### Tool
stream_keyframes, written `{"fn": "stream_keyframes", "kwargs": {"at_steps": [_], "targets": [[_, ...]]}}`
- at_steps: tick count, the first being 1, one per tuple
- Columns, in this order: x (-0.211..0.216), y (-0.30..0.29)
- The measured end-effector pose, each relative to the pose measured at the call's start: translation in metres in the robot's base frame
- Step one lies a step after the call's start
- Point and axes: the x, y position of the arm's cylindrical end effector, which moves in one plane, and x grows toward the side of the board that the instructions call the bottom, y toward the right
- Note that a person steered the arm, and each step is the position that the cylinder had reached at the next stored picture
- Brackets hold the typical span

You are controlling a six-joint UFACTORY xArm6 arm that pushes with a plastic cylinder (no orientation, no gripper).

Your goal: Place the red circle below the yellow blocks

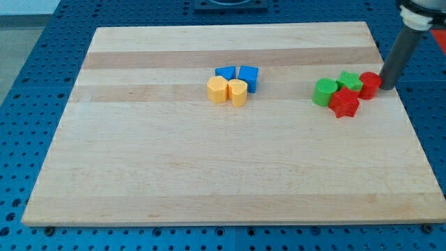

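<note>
The red circle (369, 84) lies near the board's right edge, at the right end of a cluster. My tip (385, 88) touches its right side; the dark rod rises toward the view's top right. Left of the red circle sit a green star-like block (350, 80), a green round block (324, 92) and a red star-like block (344, 103). The two yellow blocks, a hexagon (217, 90) and a heart-like one (238, 92), sit side by side near the board's middle top, far to the left of my tip.
Two blue blocks (225, 73) (249, 77) sit just above the yellow ones, touching them. The wooden board (209, 174) lies on a blue perforated table. The board's right edge is close to my tip.
</note>
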Motion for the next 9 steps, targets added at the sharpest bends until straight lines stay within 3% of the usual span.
{"fn": "stream_keyframes", "kwargs": {"at_steps": [4,7,9], "targets": [[0.011,-0.072],[0.05,-0.077],[0.051,-0.109]]}}
